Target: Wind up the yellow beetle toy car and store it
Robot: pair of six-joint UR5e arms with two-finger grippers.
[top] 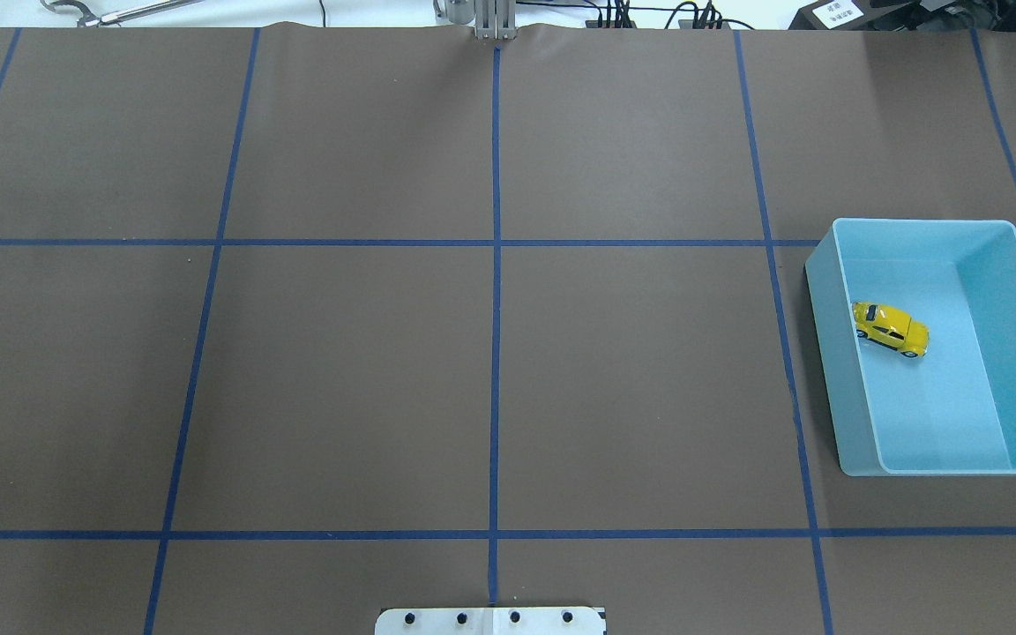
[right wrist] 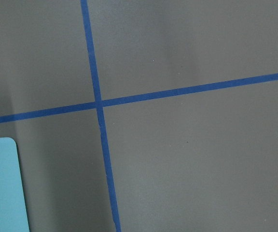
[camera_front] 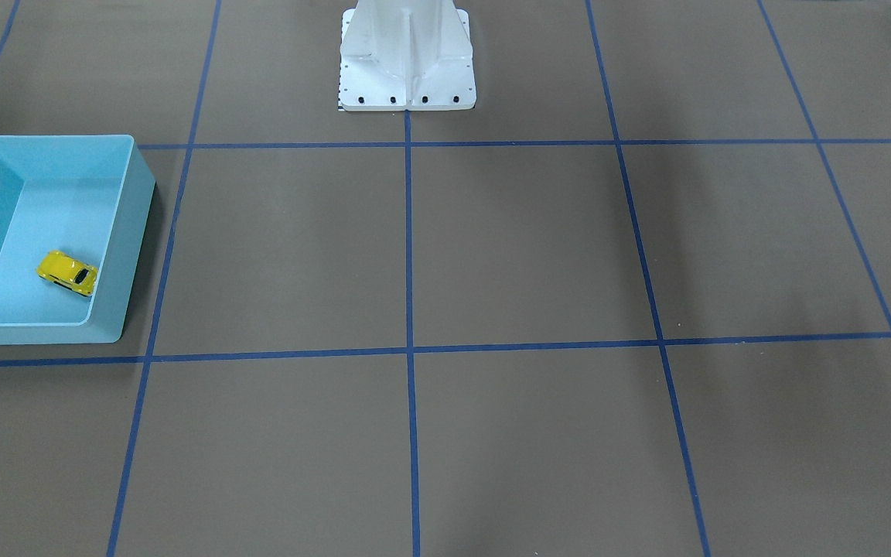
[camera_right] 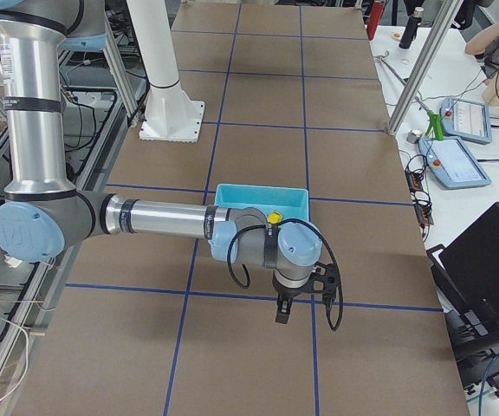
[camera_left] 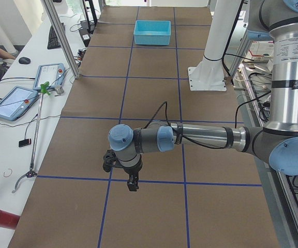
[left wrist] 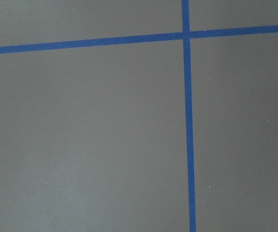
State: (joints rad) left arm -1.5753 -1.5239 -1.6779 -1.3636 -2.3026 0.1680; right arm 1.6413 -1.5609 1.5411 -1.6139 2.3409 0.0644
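Left gripper: hung pointing down over the brown table, seen only from the table's end; too small and dark to say whether the fingers were apart or together.
Right gripper: likewise pointed down, just beside the blue bin; finger spacing could not be told.
Wrist views: showed only the mat and the tape lines, plus one bin corner, cut off at the edge.
Yellow beetle toy car: sat on its wheels inside the bin, close to the wall facing the table's middle; contact with that wall unclear.
Side view: car mostly hidden behind the right wrist, only a yellow patch showing.
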